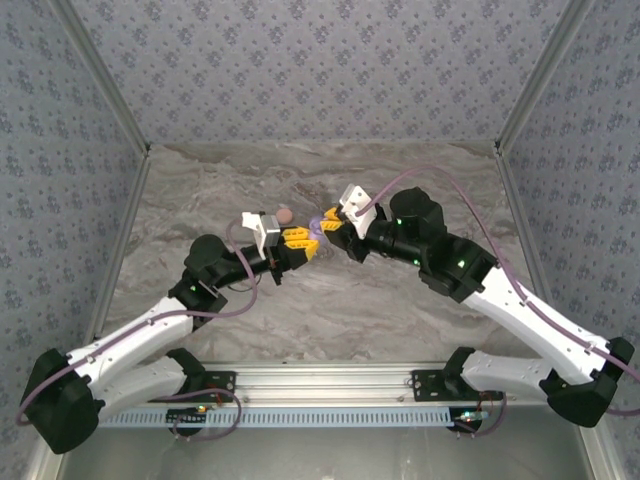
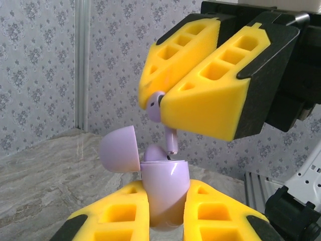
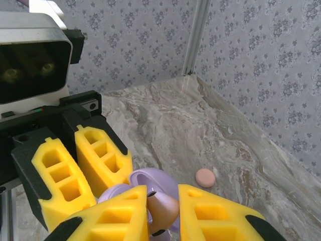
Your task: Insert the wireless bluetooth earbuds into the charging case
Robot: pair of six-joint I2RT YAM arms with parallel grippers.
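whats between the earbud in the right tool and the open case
Nothing. In the left wrist view the earbud hangs stem-down just above the case, with at most a sliver of bare air between them.

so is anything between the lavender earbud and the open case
Nothing visible. The earbud, pinched in the right gripper, hangs stem-down just above the case held by the left gripper, with the lid swung aside.

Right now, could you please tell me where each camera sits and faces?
Top external: above, behind the bases, looking down on the table; both arms.
Left wrist: along the left end effector, shut on the lavender case.
Right wrist: along the right end effector, shut on the earbud.
Shared: both wrist views show the case.
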